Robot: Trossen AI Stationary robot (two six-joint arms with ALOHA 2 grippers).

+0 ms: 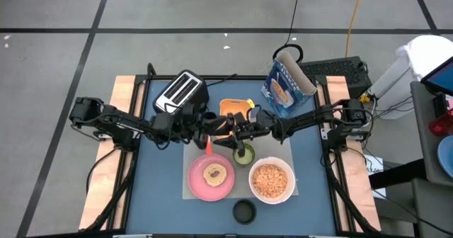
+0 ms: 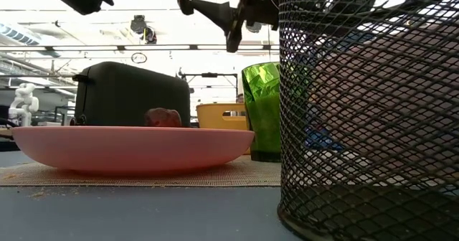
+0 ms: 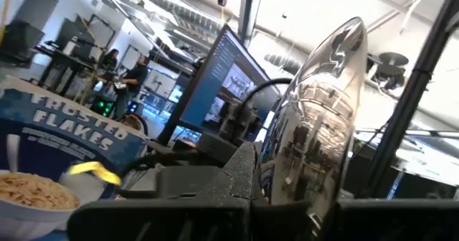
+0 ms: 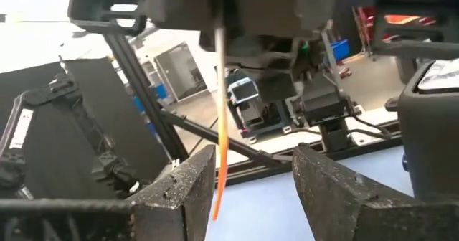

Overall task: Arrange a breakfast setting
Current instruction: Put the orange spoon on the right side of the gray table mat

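Spoon [image 1: 210,144] with the red handle hangs above the mat, just over the pink plate [image 1: 210,176] (toast on it), pinched by the left gripper [image 1: 209,122] with its fingers pressed together. The right gripper [image 1: 237,128] faces it with fingers parted, apparently holding nothing.

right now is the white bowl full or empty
Full, or nearly: in the high view the white bowl is covered across with orange-tan cereal, only its rim showing.
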